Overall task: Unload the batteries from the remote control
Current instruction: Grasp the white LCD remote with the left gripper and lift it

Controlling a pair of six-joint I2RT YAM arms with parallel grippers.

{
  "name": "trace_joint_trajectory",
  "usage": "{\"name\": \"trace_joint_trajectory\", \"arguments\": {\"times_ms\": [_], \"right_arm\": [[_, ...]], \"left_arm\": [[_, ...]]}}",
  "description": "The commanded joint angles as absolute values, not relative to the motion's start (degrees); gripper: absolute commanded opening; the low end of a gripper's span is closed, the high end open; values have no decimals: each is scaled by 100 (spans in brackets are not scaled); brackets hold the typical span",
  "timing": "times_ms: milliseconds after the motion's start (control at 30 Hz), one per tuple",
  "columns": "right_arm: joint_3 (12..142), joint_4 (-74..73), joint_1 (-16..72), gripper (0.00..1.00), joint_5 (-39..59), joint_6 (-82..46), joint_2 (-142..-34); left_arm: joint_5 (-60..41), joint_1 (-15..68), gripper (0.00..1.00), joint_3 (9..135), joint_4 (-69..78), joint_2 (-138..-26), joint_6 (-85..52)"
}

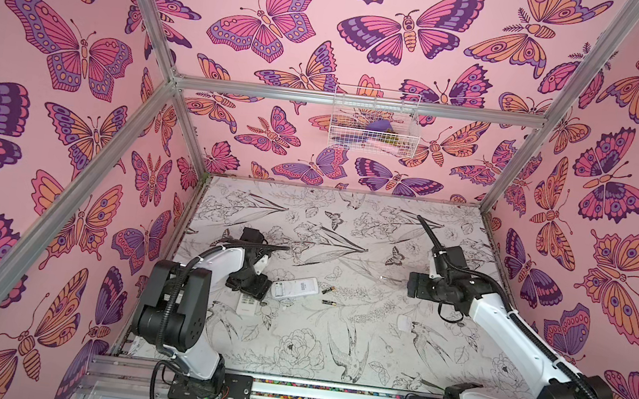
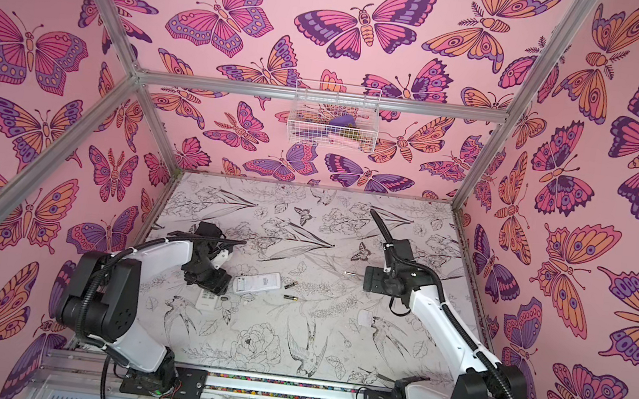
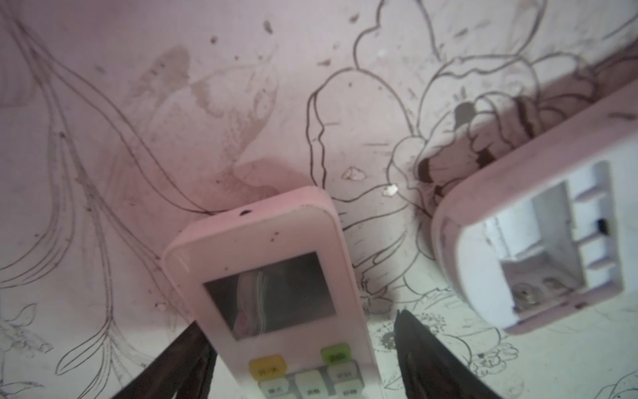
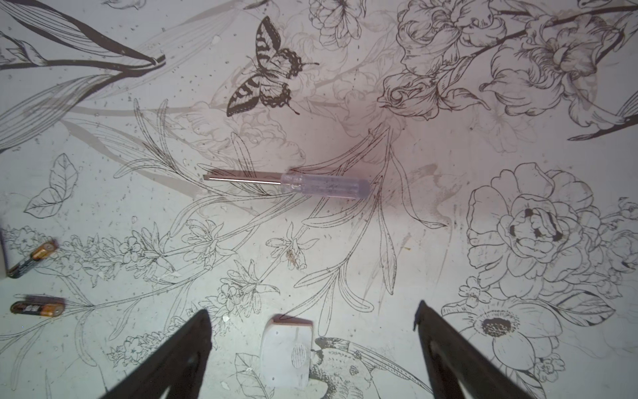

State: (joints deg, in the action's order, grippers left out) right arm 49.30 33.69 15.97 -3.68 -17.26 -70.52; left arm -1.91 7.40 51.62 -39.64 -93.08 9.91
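Two white remotes lie left of the middle. The larger remote lies back up, and its battery bay is open and empty. The smaller remote lies face up with its screen and buttons showing. My left gripper is open and straddles it. One finger is against its side and the other finger stands off with a gap. Two batteries lie loose on the mat just right of the larger remote, also in a top view. My right gripper hovers open and holds nothing.
A clear-handled screwdriver lies on the mat ahead of the right gripper. A white battery cover lies below the right fingers. A wire basket hangs on the back wall. Pink walls enclose the mat.
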Motion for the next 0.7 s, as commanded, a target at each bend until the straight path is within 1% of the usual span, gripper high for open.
{"name": "trace_joint_trajectory", "arguments": {"times_ms": [0,167,233,367,567,667], "right_arm": [[4926,3156,1590,93,128,-1514,-6948],[4655,2627,1608,91,341,-1593,-6668],[4632,2513,1621,90,494,-1690,-6578],[4413,2130,1692,89,549,-1746,-6337],[4202,1553,1807,88,699,-1970,-6112],[4190,1219,1869,88,667,-2128,-6138]], "left_arm": [[-147,678,76,5230,-3992,-9366,849],[-75,643,67,5214,-3919,-9324,759],[-75,613,60,5223,-3921,-9200,731],[-232,531,51,5203,-3863,-8989,664],[-299,479,40,5609,-3970,-8627,622],[-215,476,35,6049,-3963,-8650,650]]}}
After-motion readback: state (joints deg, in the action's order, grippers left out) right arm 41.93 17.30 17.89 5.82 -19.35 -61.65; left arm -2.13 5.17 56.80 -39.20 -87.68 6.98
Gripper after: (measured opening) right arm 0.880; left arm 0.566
